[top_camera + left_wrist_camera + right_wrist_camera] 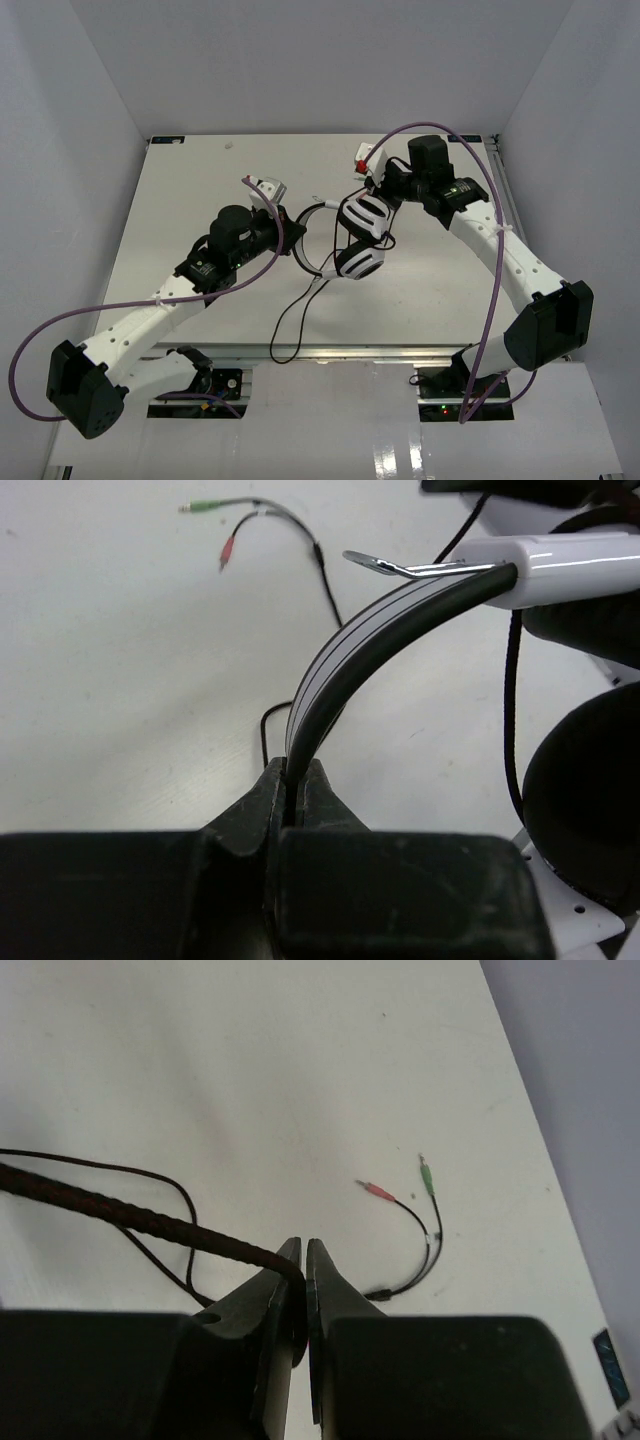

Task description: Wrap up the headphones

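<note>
The headphones [360, 240] are held above the middle of the table, their two white-and-black earcups stacked close together. My left gripper [294, 230] is shut on the black headband [335, 675], which rises from the jaws toward a white slider [560, 565]; a black ear pad [590, 795] fills the right of that view. My right gripper [373, 190] is shut on the thick braided part of the cable [130, 1215], just behind the earcups. The thin cable [290, 320] hangs in a loop to the table's front edge. Its red plug [378, 1191] and green plug [426, 1175] lie on the table.
The white table [200, 200] is boxed in by white walls on the left, back and right. Purple robot cables [490, 190] arch over both arms. A small red tag [361, 165] sits by the right wrist.
</note>
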Action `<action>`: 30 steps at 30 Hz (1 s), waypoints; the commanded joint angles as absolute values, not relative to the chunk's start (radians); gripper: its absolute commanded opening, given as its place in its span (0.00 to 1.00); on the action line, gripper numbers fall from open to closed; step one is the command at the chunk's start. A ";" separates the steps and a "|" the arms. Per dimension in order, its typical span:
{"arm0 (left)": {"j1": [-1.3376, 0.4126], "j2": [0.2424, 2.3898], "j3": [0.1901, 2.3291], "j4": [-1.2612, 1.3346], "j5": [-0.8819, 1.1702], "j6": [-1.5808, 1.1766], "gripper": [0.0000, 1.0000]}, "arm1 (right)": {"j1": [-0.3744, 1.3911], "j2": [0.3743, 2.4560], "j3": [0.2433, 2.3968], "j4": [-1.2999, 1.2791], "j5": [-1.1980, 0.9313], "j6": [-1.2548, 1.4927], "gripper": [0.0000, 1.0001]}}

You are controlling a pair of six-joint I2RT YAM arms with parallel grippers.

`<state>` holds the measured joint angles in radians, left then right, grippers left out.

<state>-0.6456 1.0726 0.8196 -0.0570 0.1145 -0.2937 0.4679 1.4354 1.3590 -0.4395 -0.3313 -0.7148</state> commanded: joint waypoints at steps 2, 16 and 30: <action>-0.646 0.965 0.864 0.018 0.147 -0.387 0.00 | 0.352 1.461 1.361 -0.356 -0.711 -0.515 0.14; -0.654 1.076 1.202 -0.068 0.176 -0.595 0.00 | 0.364 1.543 1.091 0.407 -1.245 0.243 0.29; -0.653 1.152 1.456 -0.153 -0.178 -0.521 0.00 | 0.453 1.550 0.881 0.764 -1.239 0.440 0.44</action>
<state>-0.6521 1.1595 1.3635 -0.2004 -0.0198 -0.5175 0.4353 1.5768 0.9496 0.5579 -1.2124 0.3353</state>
